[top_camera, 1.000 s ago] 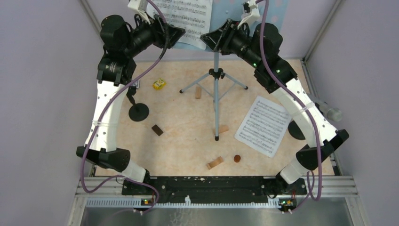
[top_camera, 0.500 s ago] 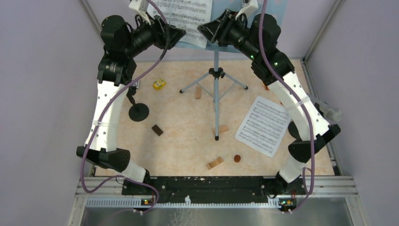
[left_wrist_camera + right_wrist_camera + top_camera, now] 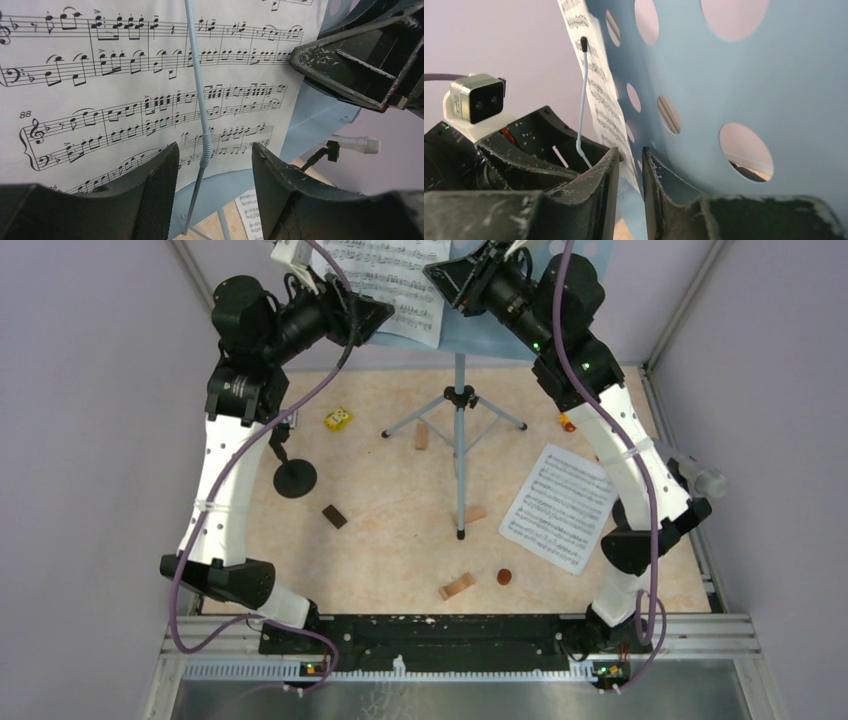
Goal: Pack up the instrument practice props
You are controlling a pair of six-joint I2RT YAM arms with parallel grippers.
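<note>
Pale blue, the music rack (image 3: 490, 340) stands tall at the desk's (image 3: 390, 530) far edge and may topple if the right claw (image 3: 630, 155), narrowed at its rim with grip unclear, tugs while the left claw (image 3: 214, 150) gapes before the page (image 3: 125, 75), which a wire arm (image 3: 197, 90) pins; wooden blocks (image 3: 456, 587) lie below.

A yellow toy figurine (image 3: 338, 419) sits toward the tabletop's (image 3: 390, 540) far-left corner, an orange toy (image 3: 567, 423) toward the far-right. A pale block (image 3: 457, 586) and a brown round piece (image 3: 505, 577) lie by the near edge.

Even bright light — soft shadows, sharp focus
</note>
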